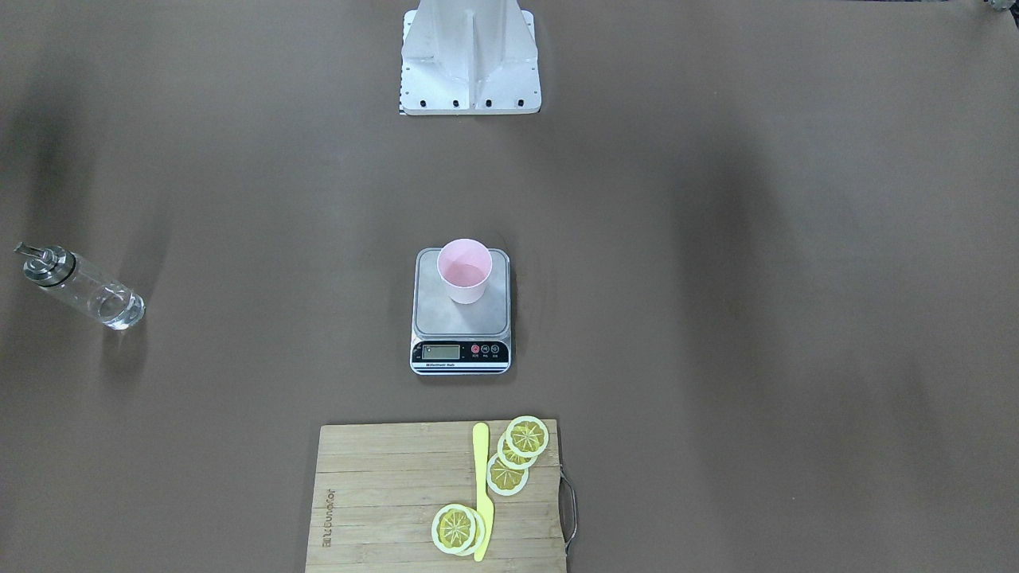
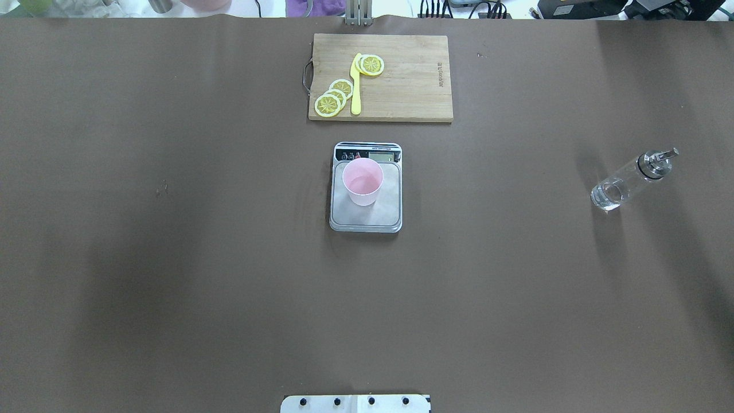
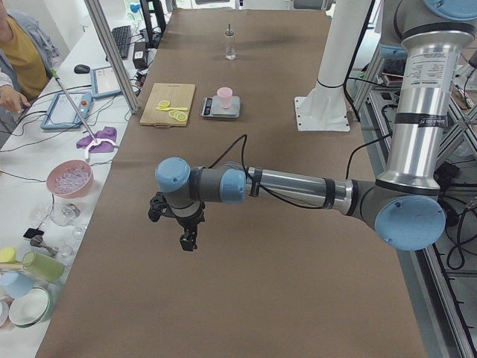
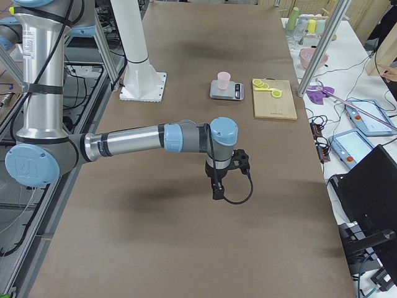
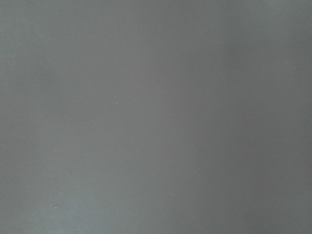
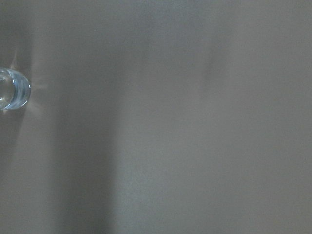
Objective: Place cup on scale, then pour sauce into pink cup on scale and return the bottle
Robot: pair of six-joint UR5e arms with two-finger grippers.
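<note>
The pale pink cup [image 2: 362, 181] stands upright on the steel platform of the scale [image 2: 384, 209] at the table's middle; they also show in the front view as cup [image 1: 464, 270] and scale [image 1: 455, 320]. The clear glass bottle [image 2: 628, 183] with its metal spout stands alone on the robot's right side, with clear sauce [image 2: 606, 196] low in it. Its base shows at the left edge of the right wrist view [image 6: 12, 95]. My left gripper [image 3: 188, 242] and right gripper [image 4: 217, 191] hang over bare table near the ends, far from everything; I cannot tell whether they are open or shut.
A wooden cutting board [image 2: 413, 86] with lemon slices [image 2: 335, 96] and a yellow knife [image 2: 356, 86] lies beyond the scale. The white robot base [image 1: 471, 56] is behind the scale. A person [image 3: 19, 60] and bowls [image 3: 69, 177] are at the side bench.
</note>
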